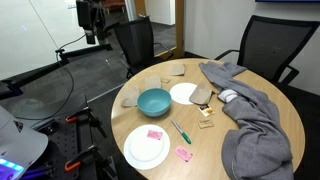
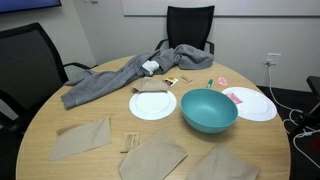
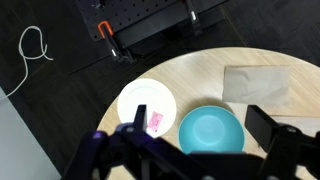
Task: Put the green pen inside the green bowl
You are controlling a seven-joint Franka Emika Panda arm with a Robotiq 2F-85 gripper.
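Observation:
The green pen [image 1: 180,131] lies flat on the round table between the two white plates; in an exterior view it shows only as a small green sliver [image 2: 211,84]. The green bowl [image 1: 154,101] [image 2: 209,110] stands upright and empty near the table's middle, and also shows in the wrist view [image 3: 211,131]. My gripper [image 1: 92,22] hangs high above the table and far from the pen. In the wrist view its fingers [image 3: 200,128] are spread wide with nothing between them. The pen is hidden in the wrist view.
Two white plates [image 1: 147,150] [image 1: 184,93] sit on the table, one holding a pink piece [image 1: 155,134]; another pink piece [image 1: 184,154] lies by the pen. A grey cloth [image 1: 255,120], brown napkins [image 2: 153,158] and office chairs [image 1: 133,42] surround them.

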